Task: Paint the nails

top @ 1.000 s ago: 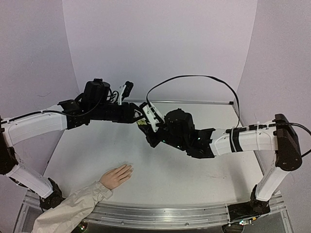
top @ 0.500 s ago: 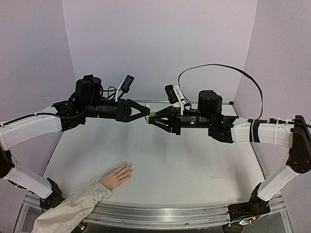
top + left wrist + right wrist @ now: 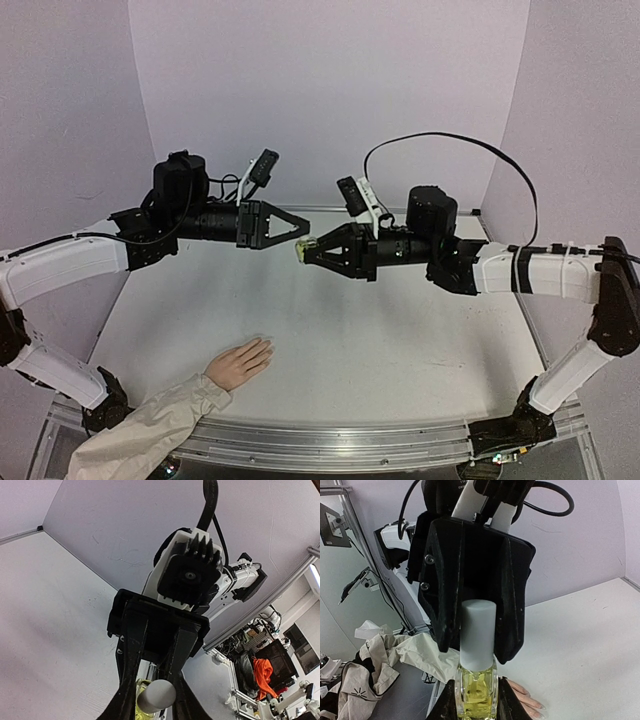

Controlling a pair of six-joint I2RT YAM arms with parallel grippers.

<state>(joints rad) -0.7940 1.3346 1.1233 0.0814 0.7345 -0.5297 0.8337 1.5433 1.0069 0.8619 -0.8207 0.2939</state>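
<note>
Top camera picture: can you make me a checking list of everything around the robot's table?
Surface: white table, no spills seen.
Job's things: mannequin hand lies flat at the near left edge, in a beige sleeve; nails too small to judge. Bottle of yellow-green liquid, white cap on, held in the air.
Clutter: nothing seen.
Grippers: right gripper shut on the bottle; left gripper at the cap, grip unclear.
Cables: black cable loops above the right arm.
Surroundings: lilac walls; cloth heap beyond the table.
</note>
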